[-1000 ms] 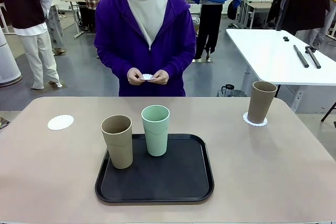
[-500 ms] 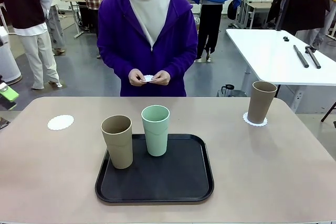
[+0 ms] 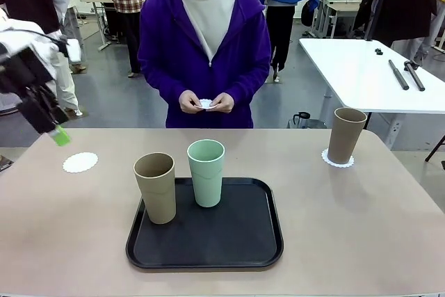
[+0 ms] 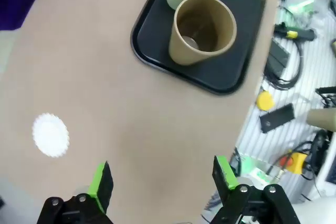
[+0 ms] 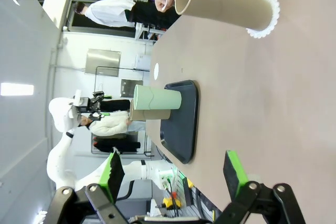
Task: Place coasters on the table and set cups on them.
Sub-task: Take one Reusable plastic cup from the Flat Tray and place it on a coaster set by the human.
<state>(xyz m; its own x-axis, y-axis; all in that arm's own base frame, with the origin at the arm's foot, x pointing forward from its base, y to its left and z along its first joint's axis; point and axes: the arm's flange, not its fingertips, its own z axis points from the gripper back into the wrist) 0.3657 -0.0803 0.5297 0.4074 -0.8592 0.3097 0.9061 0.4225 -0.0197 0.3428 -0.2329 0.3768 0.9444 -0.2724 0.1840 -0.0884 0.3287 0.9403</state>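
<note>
The left arm has swung in over the bench's left end since a second ago, and the person has shifted slightly toward the robot's right. The left jaws stand released with nothing between the green pads, hovering near the bare white scalloped paper doily. The right jaws are likewise spread and empty, above the beige-pink bench, short of the tan tapered tumbler that already stands on its own lacy doily. Nearer in, a second tan tumbler and a mint green tumbler wait close together on the black rounded tray. The person's hands hold a third doily. The risks: a reach for the nearer tan tumbler could knock its mint neighbour over, and a tall cup set down off-centre may skid or crease the light paper
</note>
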